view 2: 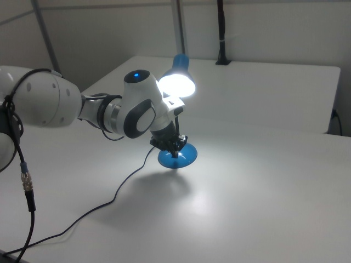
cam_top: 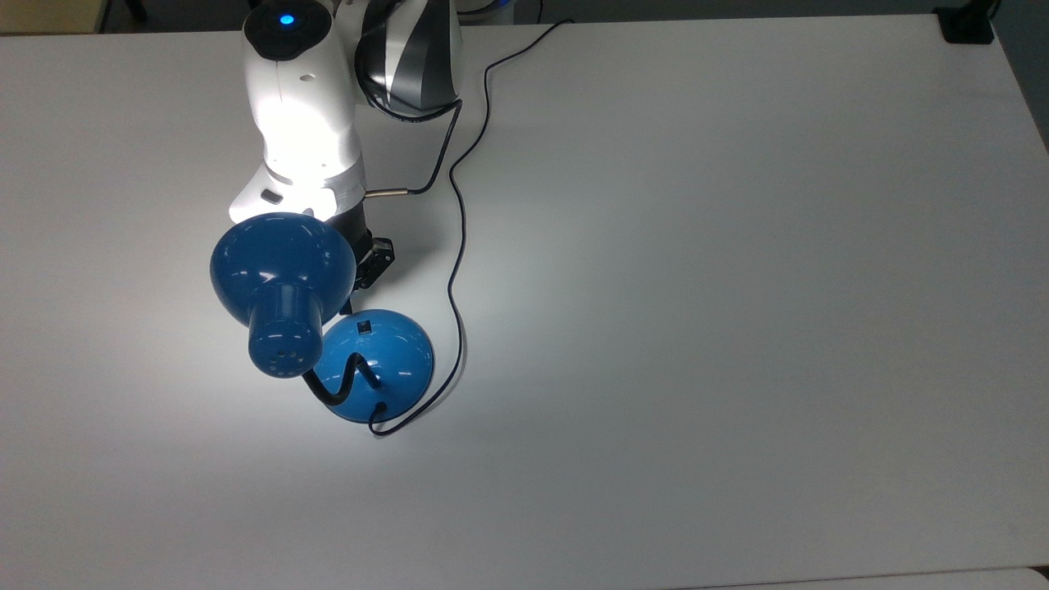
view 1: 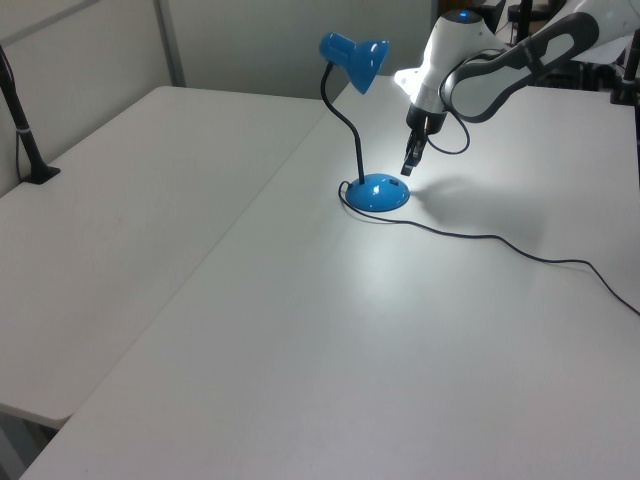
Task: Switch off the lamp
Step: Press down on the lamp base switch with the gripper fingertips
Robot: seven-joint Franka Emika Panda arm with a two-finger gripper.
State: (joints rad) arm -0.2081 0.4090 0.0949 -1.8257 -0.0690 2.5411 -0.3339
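Right view: the lamp (view 2: 178,82) glows white, blue-based.

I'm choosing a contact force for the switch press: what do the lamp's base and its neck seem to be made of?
The lamp's base looks like glossy blue painted metal or hard plastic: sharp highlights on a smooth dome. Its neck looks like a matte black flexible gooseneck, judging by its S-bend. Neither material is certain from looks alone.

obstacles: lamp (cam_top: 283,291), cord (cam_top: 457,246) | free: table (cam_top: 737,287) top view's right
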